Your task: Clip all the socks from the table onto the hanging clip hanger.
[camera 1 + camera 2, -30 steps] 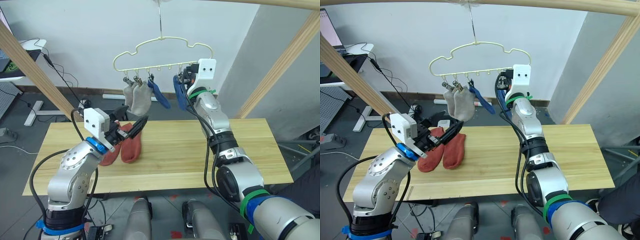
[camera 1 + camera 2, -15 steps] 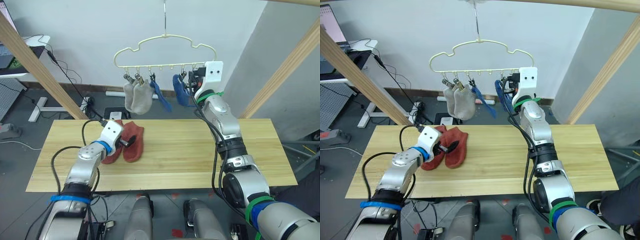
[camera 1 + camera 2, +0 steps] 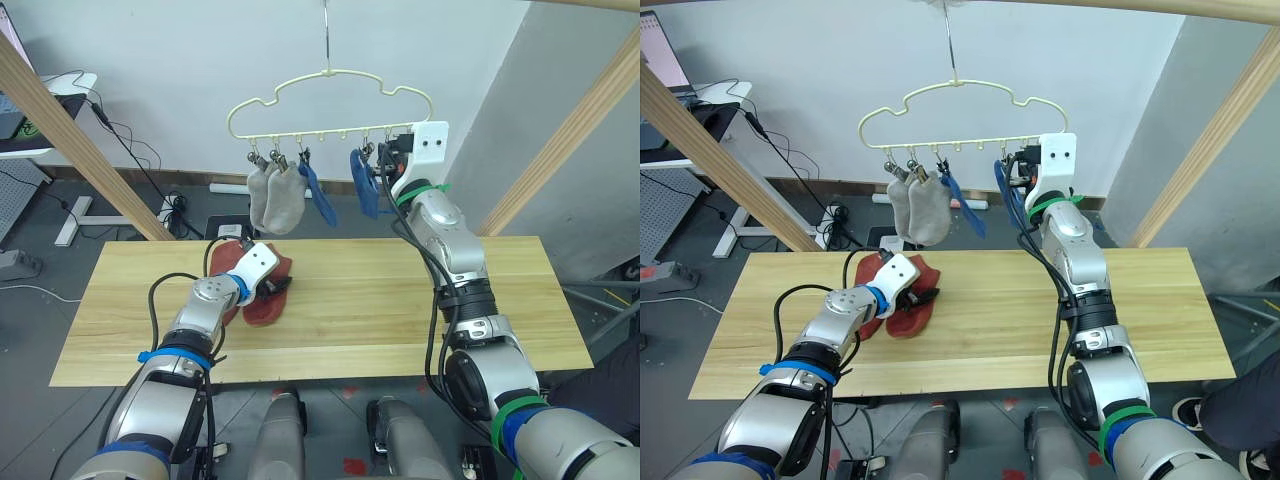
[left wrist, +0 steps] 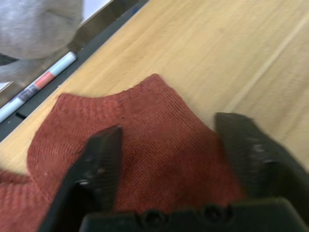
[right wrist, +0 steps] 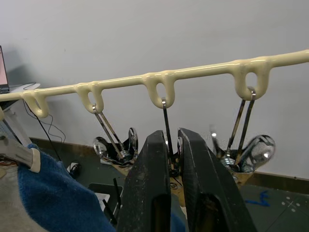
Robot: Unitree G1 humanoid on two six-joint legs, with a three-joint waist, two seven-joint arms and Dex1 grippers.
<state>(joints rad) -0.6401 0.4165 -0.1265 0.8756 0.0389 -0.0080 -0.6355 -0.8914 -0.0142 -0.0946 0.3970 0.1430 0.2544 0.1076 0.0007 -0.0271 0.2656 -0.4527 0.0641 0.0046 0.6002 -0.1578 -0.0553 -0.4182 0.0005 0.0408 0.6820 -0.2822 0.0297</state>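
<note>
Rust-red socks (image 3: 265,290) lie on the table (image 3: 380,300), and the left gripper (image 4: 166,145) sits over them, its fingers spread apart astride one sock. Up at the clip hanger (image 3: 330,105), the right gripper (image 5: 168,145) is pinched onto a metal clip (image 5: 166,130). Two grey socks (image 3: 275,195) and two blue socks (image 3: 320,195) hang clipped.

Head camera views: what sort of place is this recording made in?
Probably a robot lab or workshop, not a home: a long light-wood plank table inside a wooden pole frame, a pale-yellow wire clip hanger, loose cables on grey floor, a white desk nearby.
</note>
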